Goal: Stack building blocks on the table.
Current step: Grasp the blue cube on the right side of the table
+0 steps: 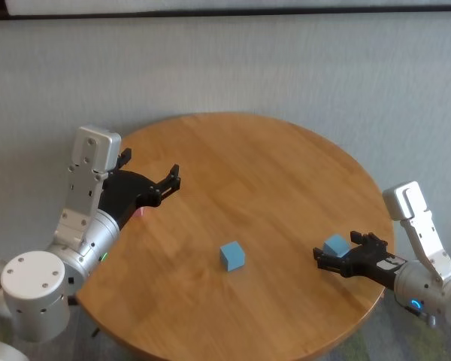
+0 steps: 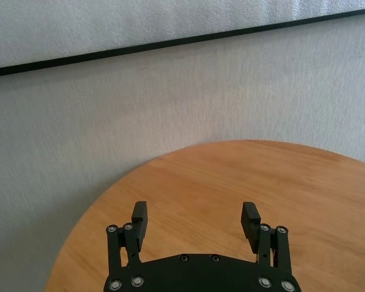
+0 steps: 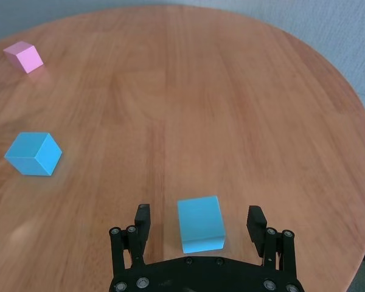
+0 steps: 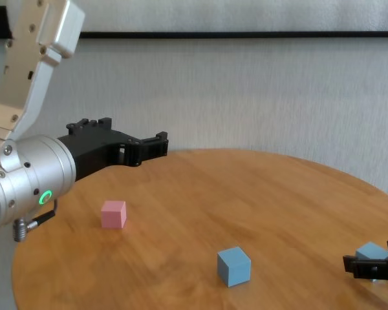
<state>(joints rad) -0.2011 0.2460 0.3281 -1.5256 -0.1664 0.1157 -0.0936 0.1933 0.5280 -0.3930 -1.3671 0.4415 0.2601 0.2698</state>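
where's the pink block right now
The pink block sits on the table's left side, below the open left tool hovering above it, apart from the nearer blue block at the middle.

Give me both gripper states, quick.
Left gripper: open, empty, above the table.
Right gripper: open, straddling a light blue block, not closed on it.

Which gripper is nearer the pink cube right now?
Left. The left gripper hangs open above the table, just beyond the pink cube. The right gripper sits across the table, open around a blue cube.
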